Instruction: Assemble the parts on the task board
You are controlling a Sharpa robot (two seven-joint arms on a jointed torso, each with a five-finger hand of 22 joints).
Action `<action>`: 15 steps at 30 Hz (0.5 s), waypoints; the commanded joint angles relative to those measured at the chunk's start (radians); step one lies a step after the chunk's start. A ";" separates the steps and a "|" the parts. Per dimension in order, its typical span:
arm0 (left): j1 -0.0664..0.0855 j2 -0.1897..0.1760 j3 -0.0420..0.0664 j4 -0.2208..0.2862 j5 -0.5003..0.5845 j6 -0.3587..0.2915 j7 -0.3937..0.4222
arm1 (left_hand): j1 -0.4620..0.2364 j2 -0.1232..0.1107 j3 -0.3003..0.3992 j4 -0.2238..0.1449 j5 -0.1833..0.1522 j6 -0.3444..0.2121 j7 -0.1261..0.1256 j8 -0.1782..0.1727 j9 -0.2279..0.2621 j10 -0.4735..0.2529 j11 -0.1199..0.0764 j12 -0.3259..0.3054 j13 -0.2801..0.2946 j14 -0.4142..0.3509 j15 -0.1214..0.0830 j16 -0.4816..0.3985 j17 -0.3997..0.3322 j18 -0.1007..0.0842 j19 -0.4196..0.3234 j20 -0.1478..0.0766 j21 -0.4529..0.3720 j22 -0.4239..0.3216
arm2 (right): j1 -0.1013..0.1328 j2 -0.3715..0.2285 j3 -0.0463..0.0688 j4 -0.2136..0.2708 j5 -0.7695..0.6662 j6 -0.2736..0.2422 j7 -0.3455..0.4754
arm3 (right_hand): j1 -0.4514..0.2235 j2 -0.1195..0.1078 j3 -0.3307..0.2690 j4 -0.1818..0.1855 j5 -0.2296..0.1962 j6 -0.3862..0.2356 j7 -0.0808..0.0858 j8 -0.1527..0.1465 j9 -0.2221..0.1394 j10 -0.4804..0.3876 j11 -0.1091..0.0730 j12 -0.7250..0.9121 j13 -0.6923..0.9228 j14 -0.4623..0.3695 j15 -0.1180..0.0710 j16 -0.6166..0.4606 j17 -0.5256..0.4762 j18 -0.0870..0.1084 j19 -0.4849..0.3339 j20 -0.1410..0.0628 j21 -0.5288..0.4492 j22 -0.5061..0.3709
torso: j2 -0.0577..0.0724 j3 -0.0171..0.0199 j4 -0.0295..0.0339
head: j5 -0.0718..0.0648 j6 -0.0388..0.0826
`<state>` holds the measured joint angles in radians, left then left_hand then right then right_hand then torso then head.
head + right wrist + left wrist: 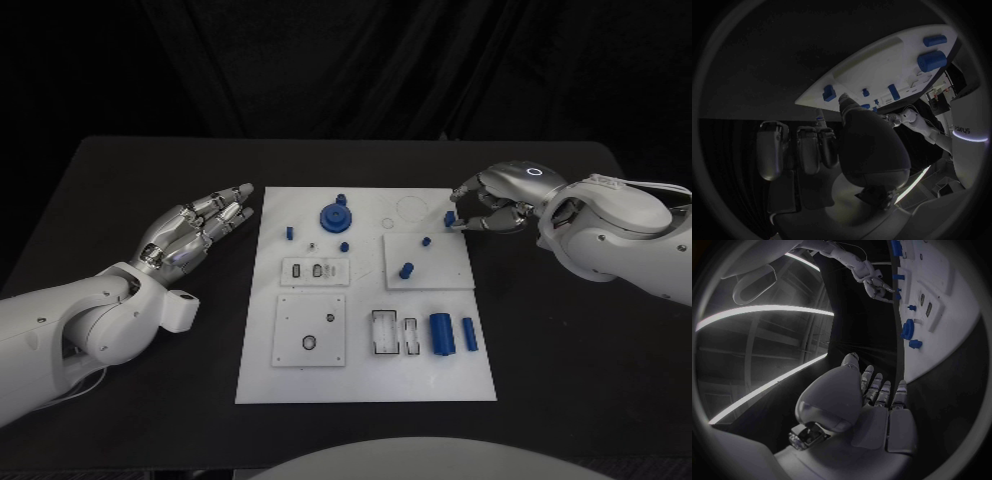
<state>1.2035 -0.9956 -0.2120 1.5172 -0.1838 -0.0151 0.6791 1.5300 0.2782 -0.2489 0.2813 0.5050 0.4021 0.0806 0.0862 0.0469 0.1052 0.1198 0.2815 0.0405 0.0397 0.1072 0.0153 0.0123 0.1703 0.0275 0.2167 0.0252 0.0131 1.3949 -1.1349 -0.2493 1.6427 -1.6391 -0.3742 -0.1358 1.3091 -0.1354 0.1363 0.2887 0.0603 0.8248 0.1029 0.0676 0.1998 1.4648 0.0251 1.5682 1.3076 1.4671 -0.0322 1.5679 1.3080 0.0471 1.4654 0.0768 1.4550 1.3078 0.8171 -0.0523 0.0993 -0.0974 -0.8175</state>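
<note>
Right robot hand [483, 208] grip unclear.

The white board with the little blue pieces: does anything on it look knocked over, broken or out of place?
Nothing stands out. The task board lies flat and square on the black table, and the blue parts, such as the round gear-like piece and the two cylinders, sit tidily. The right hand hovers at a small blue part near the board's far edge.

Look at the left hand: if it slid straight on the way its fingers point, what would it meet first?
The left hand lies open beside the task board, fingers aimed toward its far left corner. It would probably meet the board's edge there first; the hand is raised above the table.
</note>
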 commanded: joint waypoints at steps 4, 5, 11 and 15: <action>-0.001 0.002 0.001 0.001 0.000 0.014 0.116 | 0.010 -0.001 0.007 0.000 0.003 0.002 0.004 0.004 0.001 -0.002 0.005 -0.005 -0.002 -0.003 0.007 -0.001 0.000 0.008 0.001 0.007 0.000 0.001 | -0.010 0.001 0.000 -0.002 -0.006 -0.006 -0.029 | 0.001 -0.009 -0.002 0.003 -0.006 0.000 0.002 -0.001 -0.001 0.106 -0.004 0.003 0.263 0.104 -0.002 0.003 0.263 -0.013 0.023 0.001 -0.012 0.218 | -0.001 0.0013 -0.0030 | 0.003 -0.002; -0.001 0.002 0.001 0.000 0.000 0.014 0.116 | 0.010 -0.001 0.007 0.000 0.003 0.002 0.004 0.004 0.001 -0.002 0.005 -0.005 -0.002 -0.003 0.007 -0.001 0.000 0.008 0.001 0.007 0.000 0.001 | -0.011 0.001 0.000 -0.002 -0.006 -0.005 -0.030 | 0.001 -0.009 -0.002 0.003 -0.006 0.000 0.002 -0.001 -0.001 0.106 -0.004 0.003 0.263 0.104 -0.002 0.003 0.263 -0.013 0.023 0.001 -0.013 0.218 | -0.001 0.0013 -0.0036 | 0.005 -0.002; -0.001 0.002 0.001 -0.002 0.000 0.018 0.115 | 0.010 -0.001 0.007 0.000 0.003 0.002 0.004 0.004 0.001 -0.002 0.005 -0.005 -0.002 -0.003 0.007 -0.001 0.000 0.008 0.001 0.007 0.000 0.001 | -0.016 0.005 0.000 -0.008 -0.006 0.006 -0.033 | 0.014 -0.003 0.003 -0.001 0.002 0.007 0.000 0.003 -0.002 0.106 -0.005 0.003 0.263 0.104 -0.004 0.003 0.263 -0.011 0.017 0.000 -0.022 0.215 | -0.001 0.0003 -0.0040 | 0.006 -0.004; -0.001 0.003 0.001 -0.002 0.000 0.022 0.116 | 0.011 -0.001 0.008 -0.001 0.004 0.001 0.004 0.004 0.001 -0.002 0.005 -0.004 -0.001 -0.002 0.007 -0.001 0.000 0.008 0.001 0.008 0.001 0.001 | -0.018 0.010 0.000 -0.017 -0.006 0.013 -0.032 | 0.025 0.002 0.007 -0.002 0.015 0.017 -0.001 0.007 -0.001 0.106 -0.006 0.003 0.263 0.104 -0.004 0.003 0.263 -0.009 0.013 -0.001 -0.030 0.213 | -0.002 0.0001 -0.0034 | 0.007 -0.008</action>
<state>1.2034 -0.9946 -0.2119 1.5135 -0.1838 -0.0100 0.6791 1.5300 0.2782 -0.2461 0.2785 0.5049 0.4022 0.0806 0.0862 0.0469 0.1052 0.1198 0.2816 0.0405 0.0397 0.1072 0.0153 0.0124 0.1703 0.0275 0.2166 0.0252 0.0131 1.3801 -1.1255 -0.2492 1.6280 -1.6391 -0.3701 -0.1475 1.3244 -0.1308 0.1373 0.2877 0.0715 0.8340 0.1014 0.0704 0.1987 1.4648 0.0250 1.5682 1.3075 1.4671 -0.0322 1.5679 1.3080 0.0471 1.4653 0.0768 1.4296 1.3076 0.8159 -0.0516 0.0957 -0.0907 -0.8240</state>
